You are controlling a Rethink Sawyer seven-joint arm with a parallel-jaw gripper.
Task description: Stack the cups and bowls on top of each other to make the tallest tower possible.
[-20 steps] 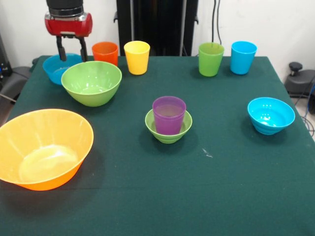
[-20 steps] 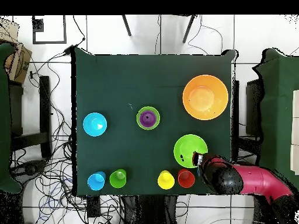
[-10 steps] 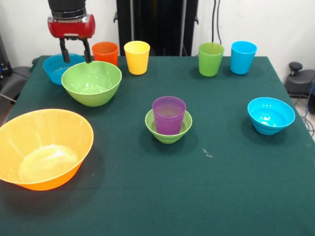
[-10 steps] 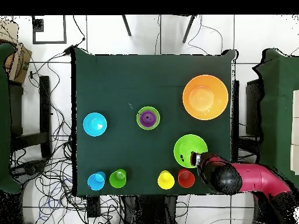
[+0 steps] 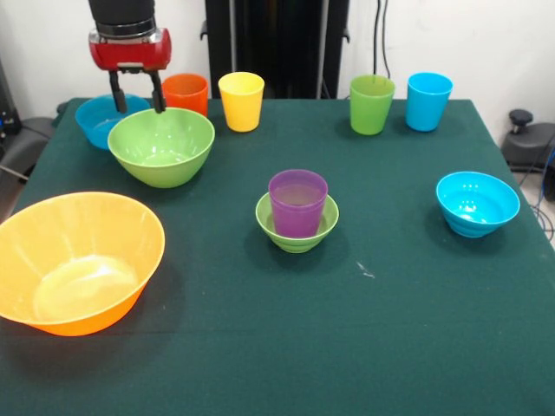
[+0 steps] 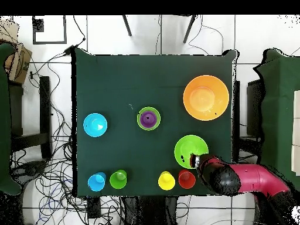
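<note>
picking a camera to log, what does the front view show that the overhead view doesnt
Only the front view shows the medium blue bowl behind the gripper, and the fingers spread open and empty. Only the overhead view shows the red arm reaching in from the side, hiding that bowl. Both show the purple cup sitting in the small green bowl, and four cups in a row.

We see red-black gripper. Beside it: orange cup, medium blue bowl, medium green bowl. Farther off: yellow cup, purple cup in small green bowl. Dark green table.
</note>
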